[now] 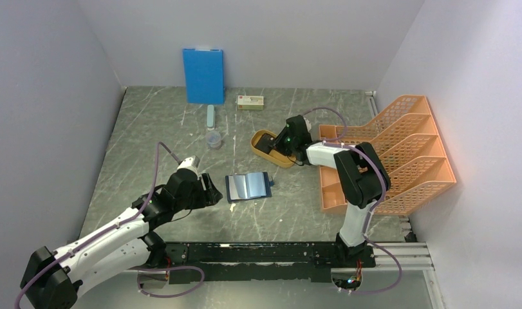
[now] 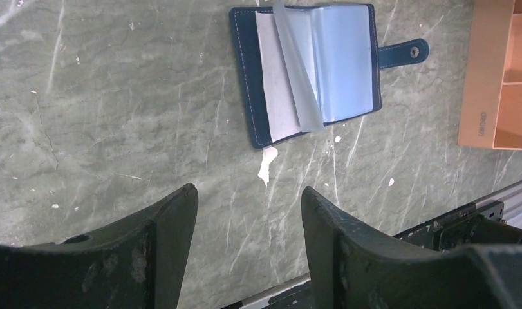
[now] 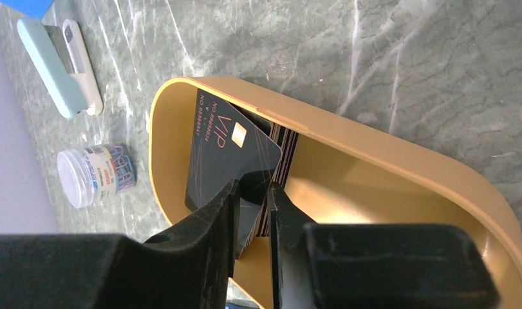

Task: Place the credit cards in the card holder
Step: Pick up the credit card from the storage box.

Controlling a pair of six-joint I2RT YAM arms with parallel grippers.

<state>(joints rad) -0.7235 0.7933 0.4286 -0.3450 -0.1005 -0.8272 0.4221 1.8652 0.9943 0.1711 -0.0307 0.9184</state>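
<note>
The card holder (image 1: 248, 186) lies open in the middle of the table, dark navy outside with pale blue sleeves inside (image 2: 316, 71) and its snap tab to the right. My left gripper (image 1: 213, 192) hovers just left of it, open and empty (image 2: 248, 190). The credit cards (image 3: 219, 141) stand stacked on edge in the yellow oval tray (image 3: 374, 145); the front one is black with VIP lettering. My right gripper (image 3: 253, 183) reaches into that tray (image 1: 280, 161), and its two fingers pinch the stack from both sides.
A bright blue board (image 1: 203, 75) leans on the back wall. A pale green stapler (image 3: 55, 64) and a clear jar of paper clips (image 3: 94, 174) lie left of the tray. There is a small box (image 1: 250, 102) at the back. An orange file rack (image 1: 387, 154) fills the right side.
</note>
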